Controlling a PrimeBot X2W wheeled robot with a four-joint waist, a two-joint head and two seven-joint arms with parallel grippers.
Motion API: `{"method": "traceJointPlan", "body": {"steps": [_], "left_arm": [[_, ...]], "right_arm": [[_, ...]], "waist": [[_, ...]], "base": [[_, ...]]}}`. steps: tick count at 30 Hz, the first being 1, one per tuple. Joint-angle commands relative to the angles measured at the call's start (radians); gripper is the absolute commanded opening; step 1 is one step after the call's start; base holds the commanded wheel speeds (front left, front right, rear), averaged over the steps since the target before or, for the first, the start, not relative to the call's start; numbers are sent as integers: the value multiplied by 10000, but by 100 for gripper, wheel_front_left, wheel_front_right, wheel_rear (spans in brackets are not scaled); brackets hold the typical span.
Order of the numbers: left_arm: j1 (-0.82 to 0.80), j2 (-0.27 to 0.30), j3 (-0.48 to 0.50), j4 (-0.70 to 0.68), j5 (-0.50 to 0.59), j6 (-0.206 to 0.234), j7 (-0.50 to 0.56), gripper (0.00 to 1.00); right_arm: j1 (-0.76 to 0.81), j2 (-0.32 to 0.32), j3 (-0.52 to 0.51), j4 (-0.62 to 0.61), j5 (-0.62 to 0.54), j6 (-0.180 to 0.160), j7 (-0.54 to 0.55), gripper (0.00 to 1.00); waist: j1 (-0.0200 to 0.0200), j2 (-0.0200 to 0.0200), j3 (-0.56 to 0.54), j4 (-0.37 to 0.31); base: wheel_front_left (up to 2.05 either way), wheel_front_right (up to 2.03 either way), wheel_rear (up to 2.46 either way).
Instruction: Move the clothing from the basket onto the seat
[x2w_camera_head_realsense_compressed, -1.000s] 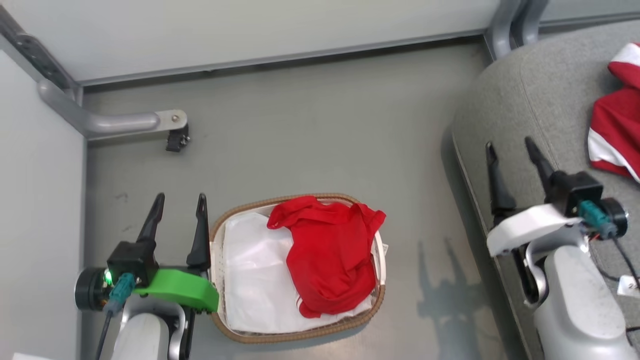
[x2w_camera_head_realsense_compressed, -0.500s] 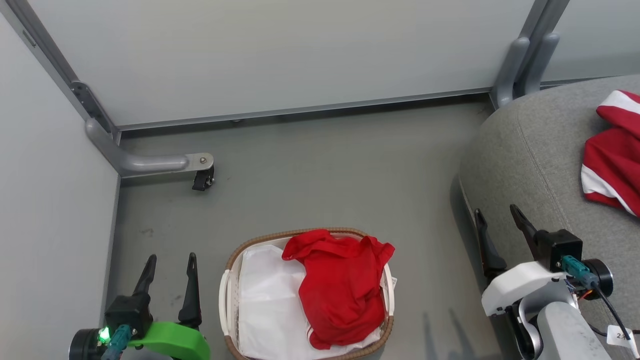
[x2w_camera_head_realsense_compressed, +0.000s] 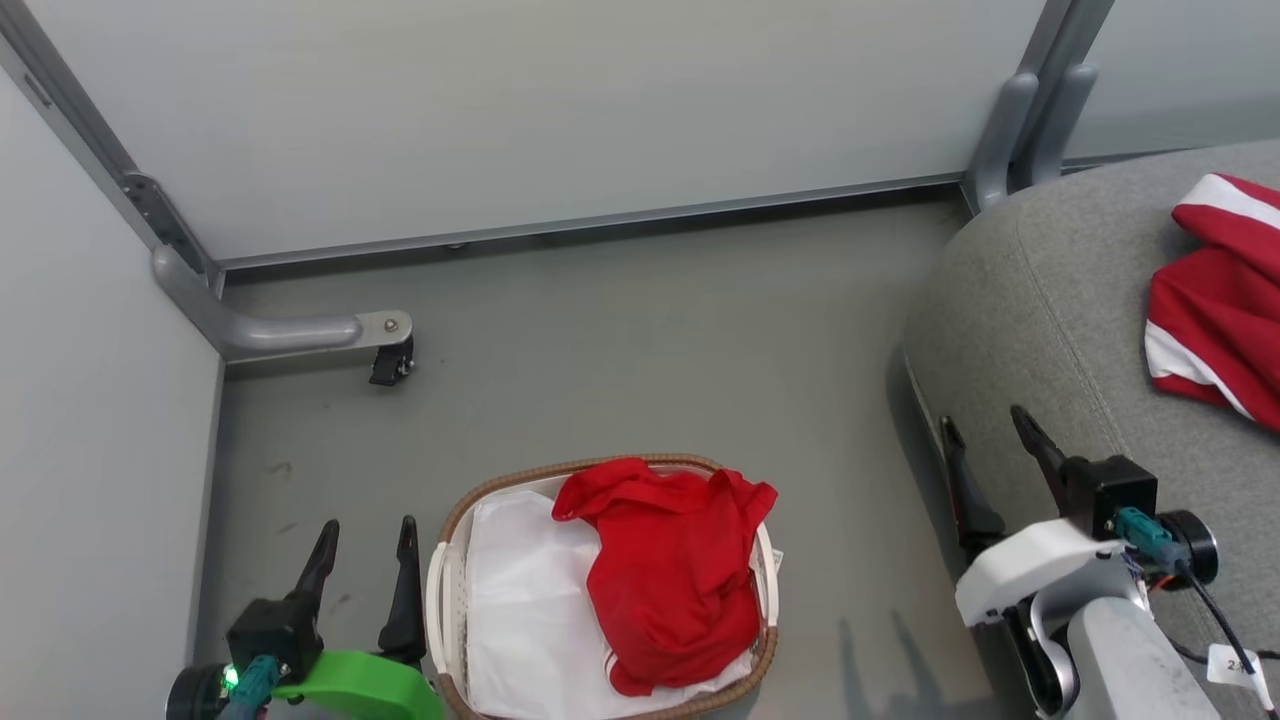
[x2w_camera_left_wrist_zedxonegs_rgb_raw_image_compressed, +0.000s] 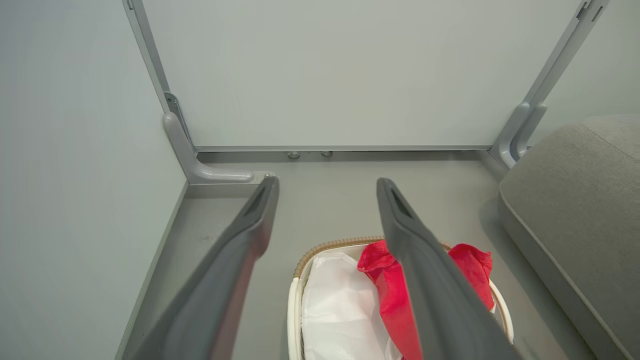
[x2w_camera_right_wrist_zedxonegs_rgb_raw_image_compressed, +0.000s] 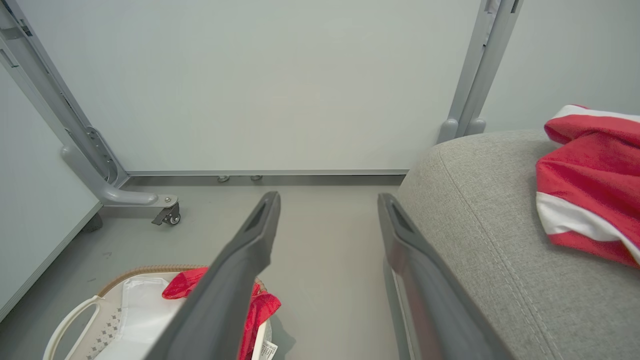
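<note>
Sitting on the grey floor (x2w_camera_head_realsense_compressed: 640, 350), near centre, is the basket (x2w_camera_head_realsense_compressed: 437, 610). A plain red garment (x2w_camera_head_realsense_compressed: 665, 580) is heaped in its right half on top of the white liner (x2w_camera_head_realsense_compressed: 520, 610), with one fold reaching the far rim. The liner's left half is bare.

A striped garment (x2w_camera_head_realsense_compressed: 1215, 320), red with white bands, lies on the seat (x2w_camera_head_realsense_compressed: 1050, 330) at far right, well apart from the basket.

Left jaws: apart, nothing between them, hanging just left of the basket. In the left wrist view the dark fingers (x2w_camera_left_wrist_zedxonegs_rgb_raw_image_compressed: 240, 260) frame the basket's far end and the red fabric, with no contact.

Right jaws: apart, nothing held, at the seat's left edge. One finger is on the floor side and the other is over the cushion. Can't tell whether either touches the upholstery.

Far left, a grey frame leg with a caster (x2w_camera_head_realsense_compressed: 390, 365) stands against the wall panels (x2w_camera_head_realsense_compressed: 600, 120), well clear of the basket.
</note>
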Motion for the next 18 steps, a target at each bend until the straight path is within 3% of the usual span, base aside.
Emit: {"method": "traceJointPlan", "body": {"steps": [1,12,18], "left_arm": [[-353,14,-85,24,-87,-23,5,100],[-2413,25,-1053,1030,-241,-23,5,100],[-3585,462,-1695,1804,-404,-23,5,100]], "right_arm": [[-226,-30,45,-94,32,-10,-3,100],[-1706,-22,657,-829,492,-10,-3,100],[-2280,-17,1092,-1450,898,-10,-4,100]], "waist": [[1,0,437,-194],[1,0,2677,-1172],[1,0,3895,-1795]], "base": [[0,0,0],[0,0,0],[0,0,0]]}}
